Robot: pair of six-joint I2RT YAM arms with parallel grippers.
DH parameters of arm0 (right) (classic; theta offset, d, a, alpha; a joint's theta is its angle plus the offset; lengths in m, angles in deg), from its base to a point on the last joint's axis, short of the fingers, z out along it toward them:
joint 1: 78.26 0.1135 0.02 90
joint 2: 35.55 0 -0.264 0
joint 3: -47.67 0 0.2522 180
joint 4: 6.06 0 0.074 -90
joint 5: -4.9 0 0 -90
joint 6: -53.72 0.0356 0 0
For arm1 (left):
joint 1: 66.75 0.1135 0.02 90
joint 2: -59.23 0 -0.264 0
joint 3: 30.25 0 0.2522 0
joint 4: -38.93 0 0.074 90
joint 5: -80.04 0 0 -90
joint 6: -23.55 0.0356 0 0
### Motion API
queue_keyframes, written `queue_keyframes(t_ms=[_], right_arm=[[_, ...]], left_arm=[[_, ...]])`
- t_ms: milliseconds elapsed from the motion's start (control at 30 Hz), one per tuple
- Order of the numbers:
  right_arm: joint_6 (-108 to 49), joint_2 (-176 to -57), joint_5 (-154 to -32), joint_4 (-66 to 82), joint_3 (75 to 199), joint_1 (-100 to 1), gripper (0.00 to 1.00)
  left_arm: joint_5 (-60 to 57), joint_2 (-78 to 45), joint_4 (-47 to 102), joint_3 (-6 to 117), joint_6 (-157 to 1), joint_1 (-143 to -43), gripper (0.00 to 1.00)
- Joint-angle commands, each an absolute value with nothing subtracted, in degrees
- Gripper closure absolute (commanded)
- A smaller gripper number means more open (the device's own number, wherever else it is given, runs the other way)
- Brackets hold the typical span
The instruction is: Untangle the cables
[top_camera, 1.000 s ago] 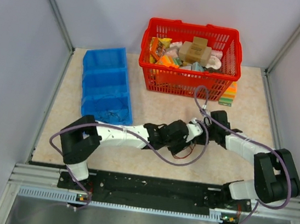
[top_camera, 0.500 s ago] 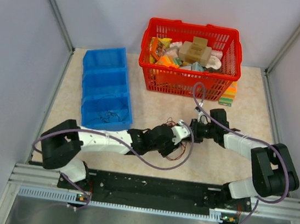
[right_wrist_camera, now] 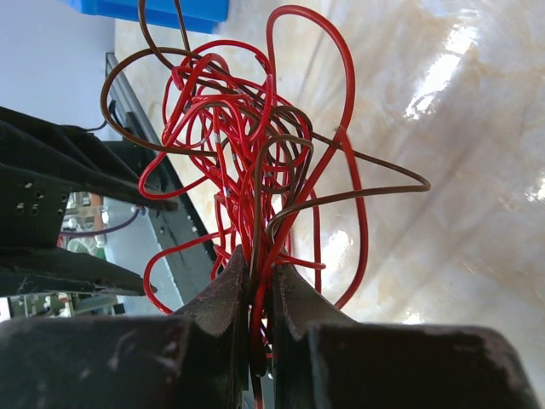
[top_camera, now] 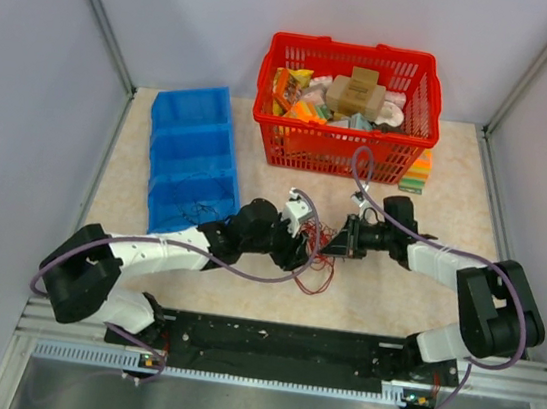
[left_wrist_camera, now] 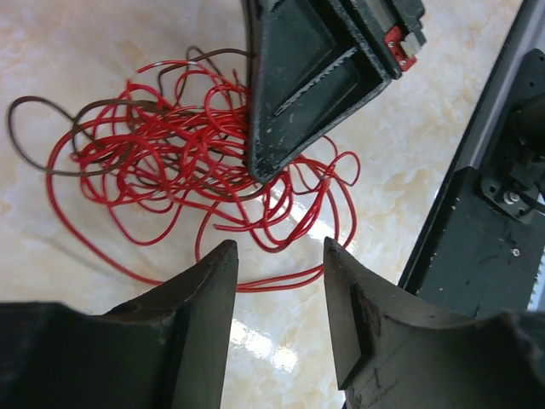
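Fingers, top view: the right fingers (top_camera: pixel 339 241) and the left fingers (top_camera: pixel 300 236) meet near mid-table, almost nose to nose. The cables (top_camera: pixel 318 263) lie just beside them as one loopy red bundle on the table (top_camera: pixel 393 291), on the near side of the red basket (top_camera: pixel 345 123). Both arms reach inward and low. The left arm is stretched far across from its base; the right arm is folded back at the elbow, wrist pointing left.

Left wrist view: the left fingers are released, with a clear gap between them and nothing held. They hover just short of the bundle's nearest loops. Red and dark-red strands cross each other many times. One right finger comes down into the right side of the bundle.

Right wrist view: the right fingers are clenched on several strands, red and brown together, pinched at the tips. The rest of the bundle fans out beyond them toward the blue bin (right_wrist_camera: pixel 179 8).

Progress, my judgement: early. One anchoring grip is in place. No wire is separated; the tangle is a single mass. Left to do: a second grip with the left fingers, pulling the colours apart, and laying each wire out singly.
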State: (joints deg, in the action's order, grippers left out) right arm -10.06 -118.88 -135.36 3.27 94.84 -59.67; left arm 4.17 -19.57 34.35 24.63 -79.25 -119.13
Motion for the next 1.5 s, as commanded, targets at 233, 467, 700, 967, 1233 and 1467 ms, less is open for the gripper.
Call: queue_keyframes(t_ms=[233, 467, 700, 967, 1233, 1467], right_arm=[[-9.12, -119.66, -139.86, -1.8, 95.18, -59.28, 1.0], [-9.21, -119.66, -139.68, -1.88, 95.09, -59.28, 1.0], [-8.59, -119.75, -140.73, -2.94, 94.74, -59.37, 1.0], [-8.5, -119.75, -140.91, -2.94, 94.74, -59.19, 1.0], [-12.37, -118.78, -129.67, 5.75, 96.67, -59.28, 0.96], [-10.18, -119.31, -110.28, 14.45, 98.43, -62.0, 0.92]], left_arm=[[16.33, -24.44, 40.28, 28.86, -82.88, -118.78, 0.72], [9.82, -22.51, 37.12, 29.3, -81.92, -118.87, 0.87], [11.66, -23.91, 36.67, 29.91, -81.57, -119.74, 0.57], [10.52, -26.98, 35.19, 32.46, -80.34, -121.42, 0.63], [7.09, -20.85, 31.67, 31.23, -80.16, -121.94, 1.0], [-9.32, -6.8, 25.43, 34.3, -81.84, -123.26, 1.0]])
